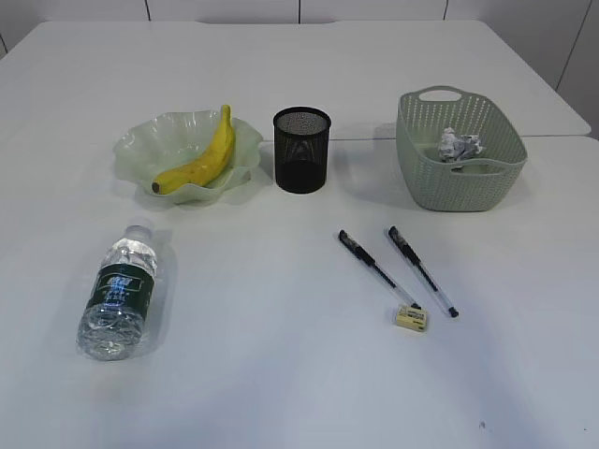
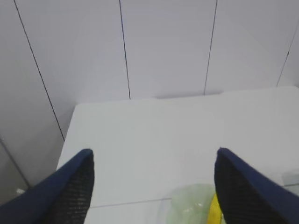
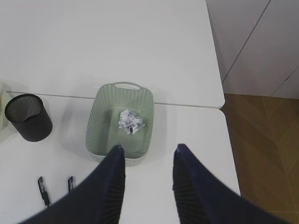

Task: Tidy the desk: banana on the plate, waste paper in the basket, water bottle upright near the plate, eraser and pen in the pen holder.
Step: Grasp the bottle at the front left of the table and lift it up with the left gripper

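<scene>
Banana (image 1: 201,159) and waste paper (image 1: 460,145) are placed; my left hand (image 2: 154,186) and right hand (image 3: 148,175) hang released, empty. Next, standing the fallen water bottle (image 1: 119,292) by the plate (image 1: 136,150).

No text, brand, number or sign can be read in any view. The water bottle (image 1: 119,295), lying on its side near the left front corner of the desk (image 1: 281,374), carries a dark green label (image 1: 116,284) with pale markings too small and blurred to make out. The eraser (image 1: 411,318), toward the right front edge, shows a faint dark mark, equally illegible.
</scene>
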You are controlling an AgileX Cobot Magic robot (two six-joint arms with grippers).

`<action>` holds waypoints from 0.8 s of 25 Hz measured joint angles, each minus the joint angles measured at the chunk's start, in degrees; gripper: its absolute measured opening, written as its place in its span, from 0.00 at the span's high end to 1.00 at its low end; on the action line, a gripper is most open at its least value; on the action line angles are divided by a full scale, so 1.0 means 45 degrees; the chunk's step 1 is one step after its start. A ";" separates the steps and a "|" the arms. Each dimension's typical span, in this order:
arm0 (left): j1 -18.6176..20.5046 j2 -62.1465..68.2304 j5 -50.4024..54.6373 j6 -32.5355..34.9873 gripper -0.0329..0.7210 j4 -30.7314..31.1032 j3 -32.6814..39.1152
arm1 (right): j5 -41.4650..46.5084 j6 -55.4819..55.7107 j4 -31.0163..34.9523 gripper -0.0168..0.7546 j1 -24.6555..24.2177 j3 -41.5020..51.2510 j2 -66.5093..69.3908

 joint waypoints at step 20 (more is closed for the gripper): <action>-0.0670 0.3105 0.0904 -0.0294 0.17 -0.1602 0.0753 | 0.0000 0.0000 0.0000 0.64 0.0000 0.0000 0.0000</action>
